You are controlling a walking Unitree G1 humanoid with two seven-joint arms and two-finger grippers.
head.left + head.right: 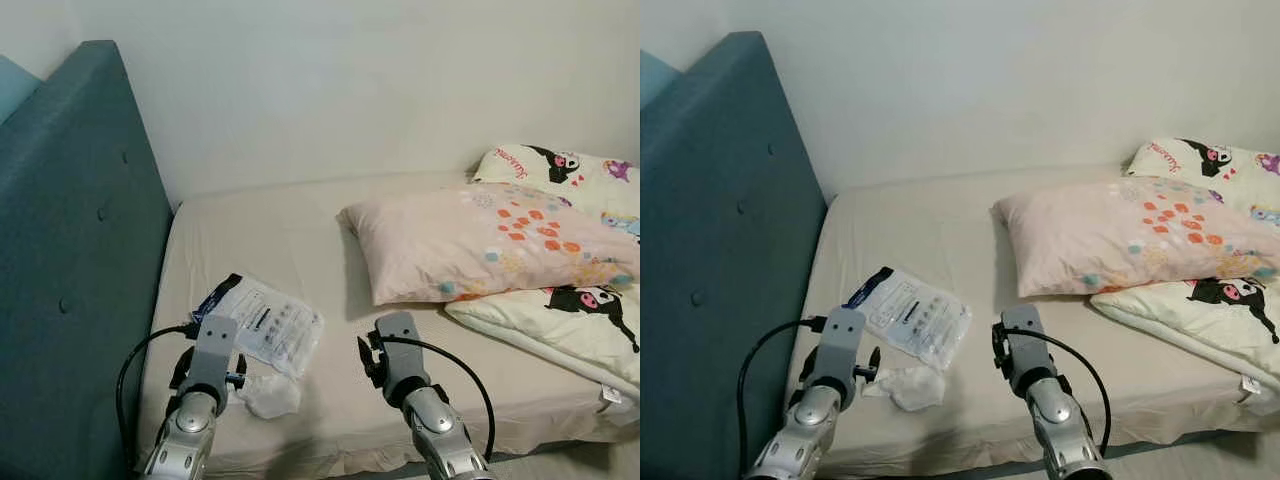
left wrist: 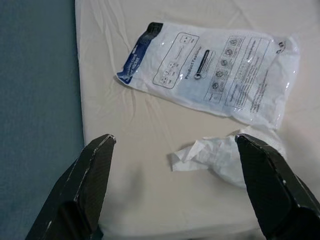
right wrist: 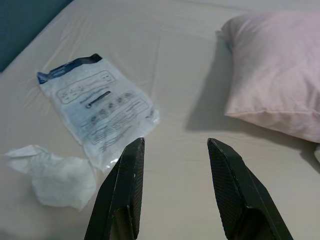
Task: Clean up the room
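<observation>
Beige bed [image 1: 300,240] carries litter: crumpled tissue [image 2: 220,157] just beside the plastic packet [image 2: 210,70]. Left gripper [image 2: 175,190] hovers spread above the tissue, probably the next grab; right gripper [image 3: 175,192] also released.

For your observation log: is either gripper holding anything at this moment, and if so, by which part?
Nothing is held. The left gripper and right gripper are both open above the bed, near the plastic packet and crumpled tissue.

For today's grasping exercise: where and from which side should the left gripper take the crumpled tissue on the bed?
Probably from above, fingers closing across the crumpled tissue at its bulkier bunched end, nearer the plastic packet. The thin tail lies flat on the sheet. The left gripper is open before it.
</observation>
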